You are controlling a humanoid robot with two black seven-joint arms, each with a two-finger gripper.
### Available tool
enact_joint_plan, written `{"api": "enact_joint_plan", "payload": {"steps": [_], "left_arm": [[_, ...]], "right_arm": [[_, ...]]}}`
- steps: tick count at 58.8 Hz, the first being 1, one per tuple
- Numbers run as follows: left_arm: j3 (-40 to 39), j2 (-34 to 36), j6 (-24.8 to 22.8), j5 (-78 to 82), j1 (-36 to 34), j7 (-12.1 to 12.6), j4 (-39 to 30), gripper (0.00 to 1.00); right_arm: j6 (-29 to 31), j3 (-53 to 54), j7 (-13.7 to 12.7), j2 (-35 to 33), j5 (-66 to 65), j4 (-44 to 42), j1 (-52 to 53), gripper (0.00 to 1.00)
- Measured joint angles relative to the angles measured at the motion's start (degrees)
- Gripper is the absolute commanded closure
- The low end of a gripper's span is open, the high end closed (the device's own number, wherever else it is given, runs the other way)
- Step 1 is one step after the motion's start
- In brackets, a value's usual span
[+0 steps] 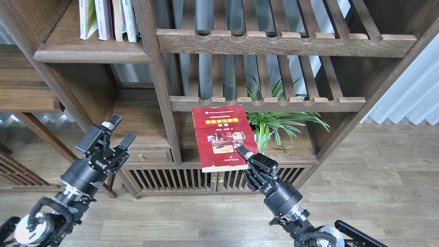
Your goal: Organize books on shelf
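Hiding lower finger, red book [221,137] in right end effector [244,156].

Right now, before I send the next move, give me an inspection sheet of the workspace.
Surface: solid shelf at upper left, bare wood at its front.
Job's things: red book held in the air before the bookcase, cover facing the camera; standing books upright on the solid shelf.
Clutter: green plant in the lower compartment behind the red book.
Grippers: right gripper clamped on the red book's lower right corner; left gripper open, empty, near the small drawer.
Cables: black cable loops at both wrists, hanging free.
Surroundings: slatted racks, wood floor, pale curtain at right.
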Motion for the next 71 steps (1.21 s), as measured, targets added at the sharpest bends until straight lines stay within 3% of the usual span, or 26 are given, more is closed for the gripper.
{"api": "enact_joint_plan", "payload": {"steps": [16, 33, 59, 71], "left_arm": [[8.60, 2.70, 0.00, -1.40, -1.70, 1.74, -0.16, 0.05], [12.68, 5.08, 0.00, -2.39, -2.08, 3.66, -0.28, 0.07], [17.97, 5.55, 0.00, -3.27, -5.93, 3.96, -0.11, 0.11], [19.40, 5.20, 0.00, -3.29, -7.34, 4.01, 0.06, 0.28]], "right_arm": [[0.00, -3.26, -2.04, 0.06, -1.07, 0.27, 0.02, 0.95], [0.00, -3.54, -4.17, 0.10, -1.36, 0.27, 0.02, 0.95], [-0.01, -7.11, -5.06, 0.13, -3.67, 0.35, 0.38, 0.95], [-0.01, -8.48, -5.19, 0.22, -4.62, 0.35, 0.61, 0.95]]}}
